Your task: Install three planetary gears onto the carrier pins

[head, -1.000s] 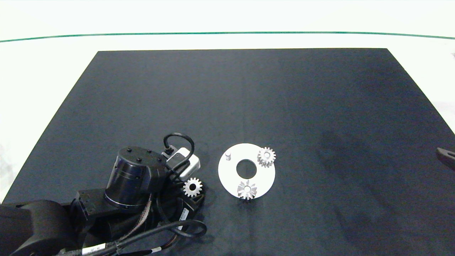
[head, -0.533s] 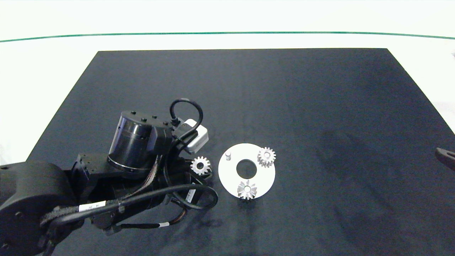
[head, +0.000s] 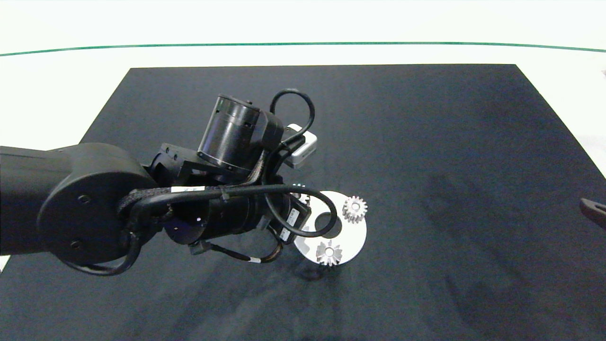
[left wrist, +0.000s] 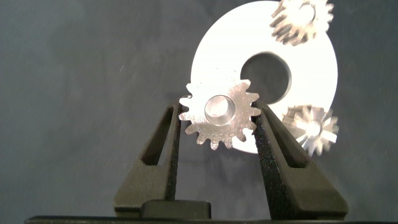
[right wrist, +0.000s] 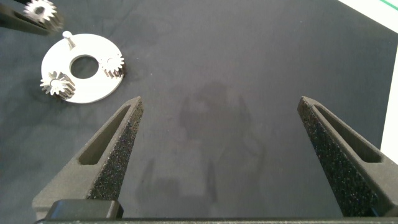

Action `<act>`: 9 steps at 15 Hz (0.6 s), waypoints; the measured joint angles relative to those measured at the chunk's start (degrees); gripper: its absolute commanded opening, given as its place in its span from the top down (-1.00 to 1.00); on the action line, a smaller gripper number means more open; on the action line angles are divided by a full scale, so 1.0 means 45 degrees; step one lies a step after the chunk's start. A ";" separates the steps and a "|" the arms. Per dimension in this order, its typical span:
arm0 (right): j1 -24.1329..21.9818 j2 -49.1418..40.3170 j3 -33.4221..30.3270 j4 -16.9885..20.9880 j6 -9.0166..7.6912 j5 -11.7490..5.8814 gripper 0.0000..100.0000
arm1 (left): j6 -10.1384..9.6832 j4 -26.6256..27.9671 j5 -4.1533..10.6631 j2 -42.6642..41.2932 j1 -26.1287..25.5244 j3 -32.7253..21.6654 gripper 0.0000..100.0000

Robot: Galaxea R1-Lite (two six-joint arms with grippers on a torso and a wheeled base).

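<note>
the left claw (left wrist: 219,124) is clenched on one small metal gear (left wrist: 219,114), its two fingers (left wrist: 163,149) pressing the gear's teeth from either side. the gear hangs above the far-left edge of the white disc (head: 355,234), apart from it, with its centre hole facing the wrist camera. in the right wrist view the same gear (right wrist: 42,10) sits above the one bare peg (right wrist: 69,38), not yet on it. from overhead the left arm (head: 142,208) covers that side of the disc.

two more gears already sit on the disc: one (head: 354,208) on the far-right peg, the other (head: 328,252) on the near peg. the disc lies on a dark mat (head: 426,142) on the desk.

the right claw (right wrist: 221,155) is released, fingers wide apart, hanging over bare mat well to the right of the disc.
</note>
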 measured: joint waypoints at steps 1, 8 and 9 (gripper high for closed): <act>0.0000 -0.0030 0.0000 0.0005 0.0000 0.0003 -1.00 | 0.0111 0.0022 0.0005 0.0236 -0.0024 -0.0176 0.92; 0.0000 -0.0087 0.0049 -0.0003 0.0000 0.0000 -1.00 | 0.0393 -0.0024 0.0008 0.1078 0.0033 -0.0482 0.92; 0.0000 -0.0087 0.0060 0.0000 -0.0003 0.0000 -1.00 | 0.0398 -0.0024 0.0019 0.1108 0.0038 -0.0482 0.92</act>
